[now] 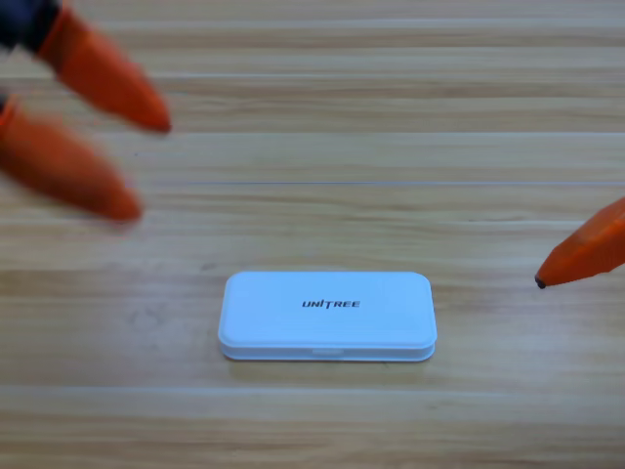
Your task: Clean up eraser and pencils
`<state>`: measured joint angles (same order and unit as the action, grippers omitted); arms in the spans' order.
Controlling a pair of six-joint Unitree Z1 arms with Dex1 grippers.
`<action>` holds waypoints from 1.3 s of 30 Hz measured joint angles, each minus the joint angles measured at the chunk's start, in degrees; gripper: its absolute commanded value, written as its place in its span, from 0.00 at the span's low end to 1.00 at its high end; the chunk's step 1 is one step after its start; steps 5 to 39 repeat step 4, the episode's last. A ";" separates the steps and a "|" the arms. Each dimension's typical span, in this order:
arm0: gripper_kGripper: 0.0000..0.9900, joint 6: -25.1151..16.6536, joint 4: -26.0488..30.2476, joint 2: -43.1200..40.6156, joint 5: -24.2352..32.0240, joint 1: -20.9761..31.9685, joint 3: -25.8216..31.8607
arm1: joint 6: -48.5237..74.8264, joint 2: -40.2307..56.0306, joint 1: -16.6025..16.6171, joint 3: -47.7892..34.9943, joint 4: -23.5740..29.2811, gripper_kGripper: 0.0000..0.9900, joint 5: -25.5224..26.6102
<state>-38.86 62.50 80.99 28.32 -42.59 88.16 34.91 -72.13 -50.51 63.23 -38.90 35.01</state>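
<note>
The wooden table (322,137) is seen with planks running sideways; a white case (327,315) lies closed at lower centre – "UNITREE" is printed on its lid; the left gripper (146,166) is held upper left, jaws spread apart; of the right gripper (584,252) one orange tip is shown at the right edge.

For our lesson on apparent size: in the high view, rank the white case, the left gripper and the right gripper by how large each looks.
1. White case, closed, on the wooden table.
2. Left gripper, two orange jaws apart; near the camera and partly cut off, so this rank is unsure.
3. Right gripper, only one jaw tip showing.
</note>
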 measured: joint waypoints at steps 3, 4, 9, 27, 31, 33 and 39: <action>1.00 0.24 -0.16 -0.02 0.02 -2.07 -3.99 | -0.10 0.00 0.00 0.00 0.17 0.98 0.00; 1.00 0.33 -0.76 0.12 0.18 -2.34 -5.41 | -0.12 0.00 0.00 0.00 0.30 0.98 0.00; 1.00 0.33 -0.76 0.12 0.18 -2.34 -5.41 | -0.12 0.00 0.00 0.00 0.30 0.98 0.00; 1.00 0.33 -0.76 0.12 0.18 -2.34 -5.41 | -0.12 0.00 0.00 0.00 0.30 0.98 0.00; 1.00 0.33 -0.76 0.12 0.18 -2.34 -5.41 | -0.12 0.00 0.00 0.00 0.30 0.98 0.00; 1.00 0.33 -0.76 0.12 0.18 -2.34 -5.41 | -0.12 0.00 0.00 0.00 0.30 0.98 0.00; 1.00 0.33 -0.76 0.12 0.18 -2.34 -5.41 | -0.12 0.00 0.00 0.00 0.30 0.98 0.00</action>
